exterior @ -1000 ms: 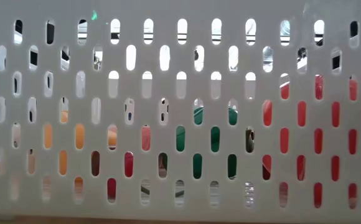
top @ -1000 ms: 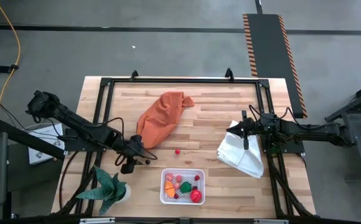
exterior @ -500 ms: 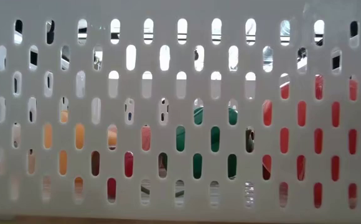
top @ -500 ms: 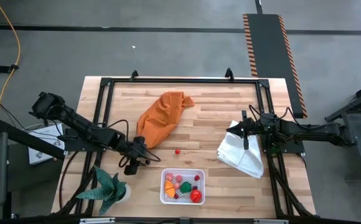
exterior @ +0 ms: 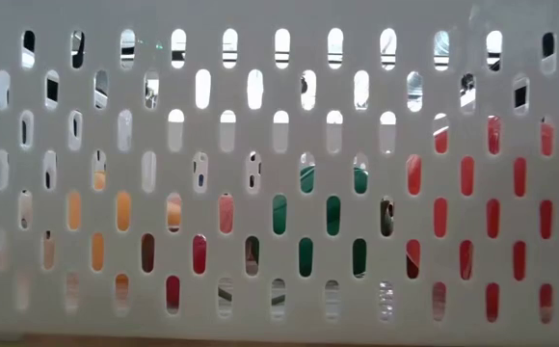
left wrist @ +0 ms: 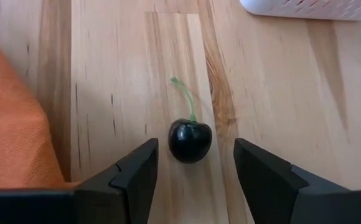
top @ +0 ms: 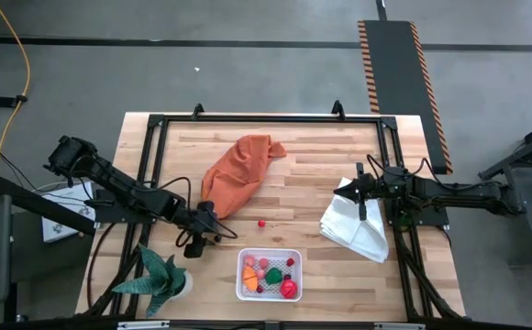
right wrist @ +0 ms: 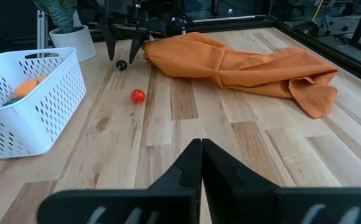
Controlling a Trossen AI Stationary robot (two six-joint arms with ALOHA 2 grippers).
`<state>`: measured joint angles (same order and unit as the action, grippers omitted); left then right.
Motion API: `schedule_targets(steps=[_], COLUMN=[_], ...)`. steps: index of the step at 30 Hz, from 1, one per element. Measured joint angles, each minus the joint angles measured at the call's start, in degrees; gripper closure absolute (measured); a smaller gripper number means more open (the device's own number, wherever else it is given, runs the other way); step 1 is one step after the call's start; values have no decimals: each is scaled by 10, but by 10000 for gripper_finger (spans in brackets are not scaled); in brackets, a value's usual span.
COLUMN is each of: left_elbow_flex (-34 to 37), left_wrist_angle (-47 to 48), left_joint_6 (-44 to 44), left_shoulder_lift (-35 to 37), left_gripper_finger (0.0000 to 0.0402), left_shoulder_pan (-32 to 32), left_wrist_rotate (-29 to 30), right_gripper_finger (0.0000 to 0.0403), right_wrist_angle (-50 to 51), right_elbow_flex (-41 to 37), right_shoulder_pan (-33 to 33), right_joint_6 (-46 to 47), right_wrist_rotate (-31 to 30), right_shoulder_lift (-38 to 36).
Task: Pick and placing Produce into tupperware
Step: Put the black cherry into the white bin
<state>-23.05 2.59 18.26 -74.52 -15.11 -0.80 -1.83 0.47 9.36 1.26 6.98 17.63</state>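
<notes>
**My left end effector straddles a dark cherry on the desk**

My left end effector (left wrist: 194, 171) is down low over the desk (top: 303, 156), its two fingers spread apart with a dark cherry (left wrist: 190, 140) lying between them. Neither finger touches the fruit; bare wood shows on both sides of it. The cherry rests on the desk with its thin green stem pointing away from me. Seen from above, this end effector (top: 209, 235) sits just beside the lower end of the orange cloth (top: 238, 172), and the cloth's edge fills one side of my wrist picture.

The tupperware (top: 269, 274), a white perforated basket, stands near the front edge of the desk, close to my left end effector but apart from it. It already holds produce (top: 275, 275): red, green, orange and pink pieces. One small red piece (top: 260, 222) lies loose on the wood between the cloth and the tupperware.

My right end effector (right wrist: 201, 152) waits at the right side of the desk, fingers pressed together with nothing in them, over the white folded cloth (top: 356, 225). A potted plant (top: 160, 280) stands at the front left corner.
</notes>
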Motion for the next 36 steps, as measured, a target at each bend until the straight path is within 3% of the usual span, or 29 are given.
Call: schedule_targets(steps=[23,36], left_elbow_flex=[0,0], left_wrist_angle=[-46,-47], left_joint_6=[-14,-14], left_shoulder_lift=[-49,-49], left_gripper_finger=[204,292], left_shoulder_pan=[0,0], left_wrist_rotate=[-1,-5], right_gripper_finger=[402,402], right_wrist_angle=[0,0], right_elbow_flex=[0,0], right_shoulder_pan=[0,0], right_joint_6=[0,0], right_wrist_rotate=[0,0], right_shoulder_lift=[0,0])
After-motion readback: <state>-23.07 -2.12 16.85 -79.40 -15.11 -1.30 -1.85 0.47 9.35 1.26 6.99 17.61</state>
